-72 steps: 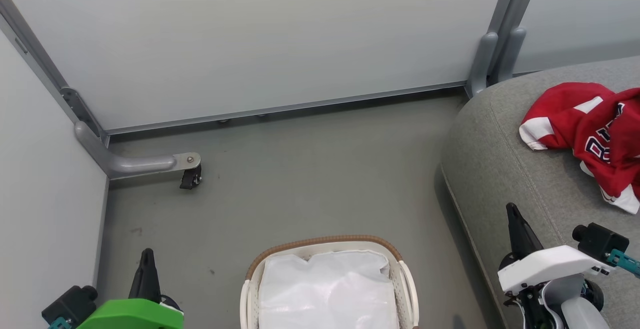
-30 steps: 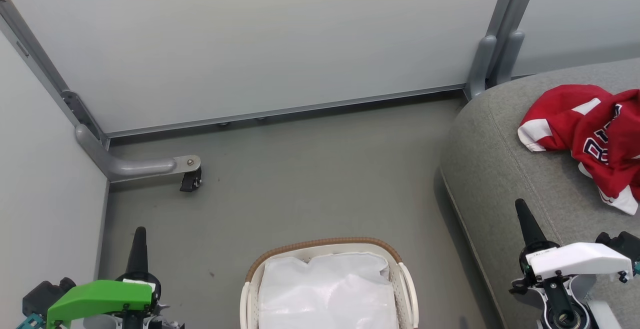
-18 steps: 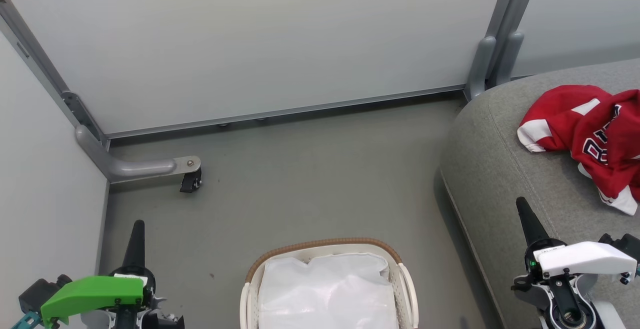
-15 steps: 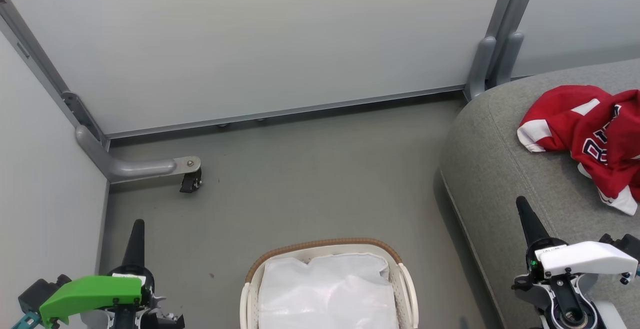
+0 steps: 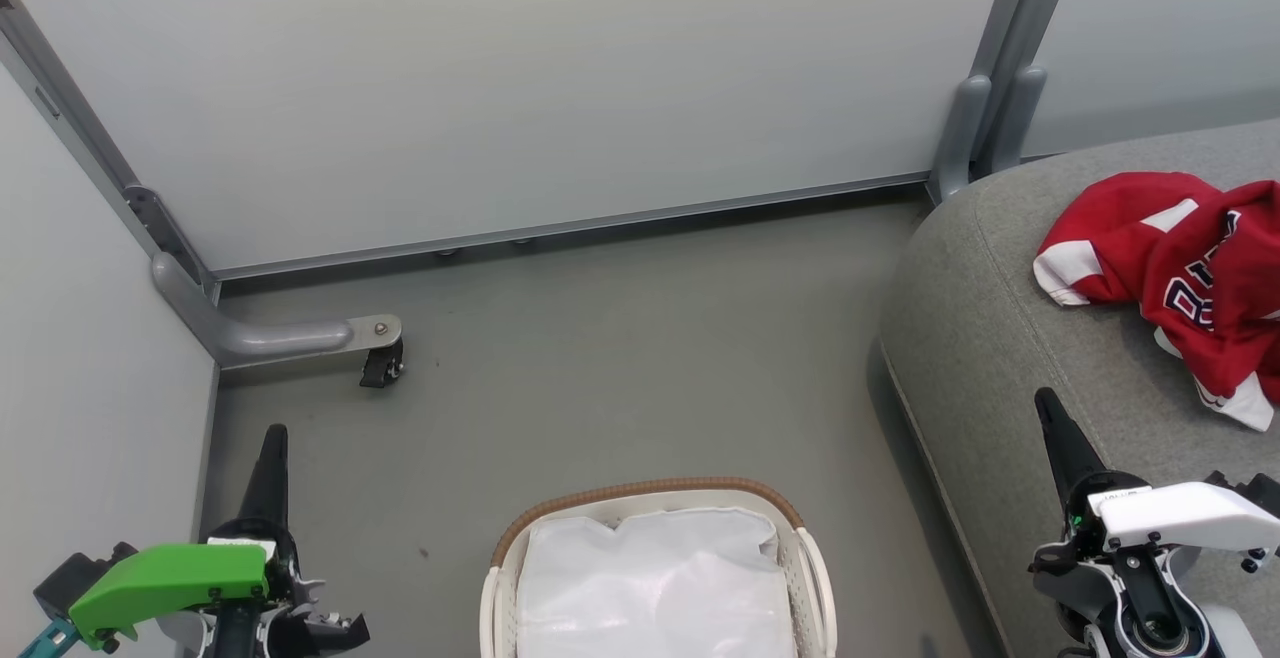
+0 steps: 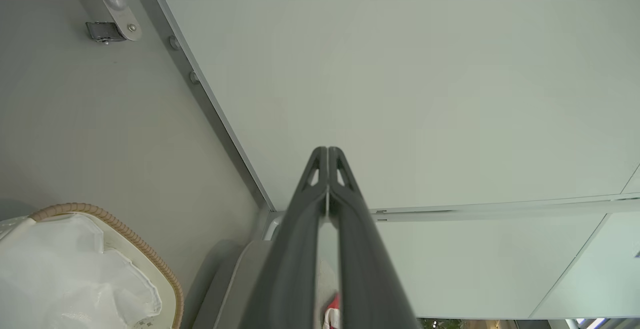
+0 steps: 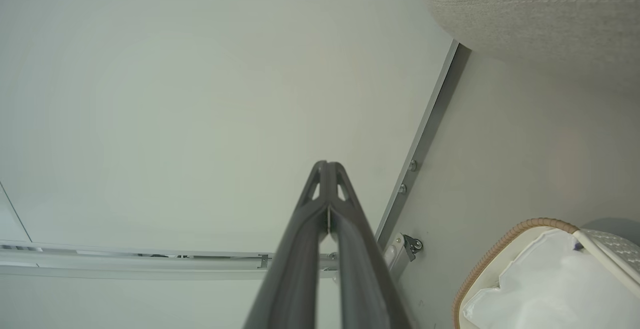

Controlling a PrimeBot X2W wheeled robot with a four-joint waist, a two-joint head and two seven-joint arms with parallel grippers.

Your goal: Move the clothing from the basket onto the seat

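The red clothing point(image 5: 1190, 278), with white panels and navy letters, lies crumpled on the grey seat point(image 5: 1000, 338). It is beyond the right gripper point(image 5: 1046, 400) and to its right, well apart from the tips. This gripper hangs over the seat's front edge, its two fingers pressed together and holding nothing. The basket point(image 5: 650, 490) stands on the floor point(image 5: 600, 358) between both grippers and shows its white liner point(image 5: 655, 578). The left gripper point(image 5: 276, 435), at the basket's left, is closed too and empty.

Red clothing point(image 5: 1185, 273) heaped on seat point(image 5: 990, 348); basket point(image 5: 650, 486) holds white liner point(image 5: 655, 588).
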